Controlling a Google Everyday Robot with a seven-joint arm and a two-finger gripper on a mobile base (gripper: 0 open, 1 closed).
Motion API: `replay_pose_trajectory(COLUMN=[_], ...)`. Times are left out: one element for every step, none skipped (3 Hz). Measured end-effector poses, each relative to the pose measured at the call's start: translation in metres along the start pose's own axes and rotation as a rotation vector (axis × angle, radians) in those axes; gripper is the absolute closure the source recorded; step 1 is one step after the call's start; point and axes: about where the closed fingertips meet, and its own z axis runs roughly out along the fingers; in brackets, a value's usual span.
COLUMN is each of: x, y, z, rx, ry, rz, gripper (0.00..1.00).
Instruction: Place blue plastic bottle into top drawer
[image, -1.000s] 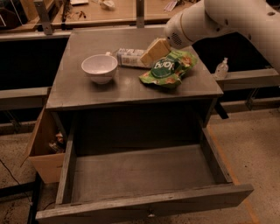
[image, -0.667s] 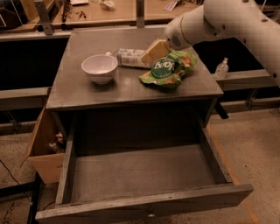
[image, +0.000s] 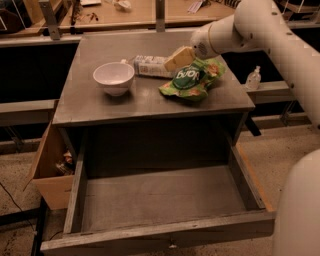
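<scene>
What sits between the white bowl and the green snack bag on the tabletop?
In the camera view, the blue plastic bottle lies there on its side, slightly further back; the claw is at its end nearer the snack bag.

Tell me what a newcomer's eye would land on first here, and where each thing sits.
The wide top drawer stands open at the front, under the grey table. The white arm reaches in from the upper right, its gripper at the right end of the blue plastic bottle lying at the table's back, just behind the green snack bag. A white bowl stands left of the bottle.
</scene>
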Motion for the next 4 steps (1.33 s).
replay_pose_trajectory(x=[0.014, 0.029, 0.034, 0.031], y=[-0.004, -0.010, -0.013, -0.011], z=[0.024, 0.054, 0.083, 0.104], rx=[-0.029, -0.038, -0.070, -0.117], ry=[0.003, 0.015, 0.005, -0.013], rz=[0.043, 0.060, 0.055, 0.032], gripper=[0.00, 0.00, 0.18, 0.41])
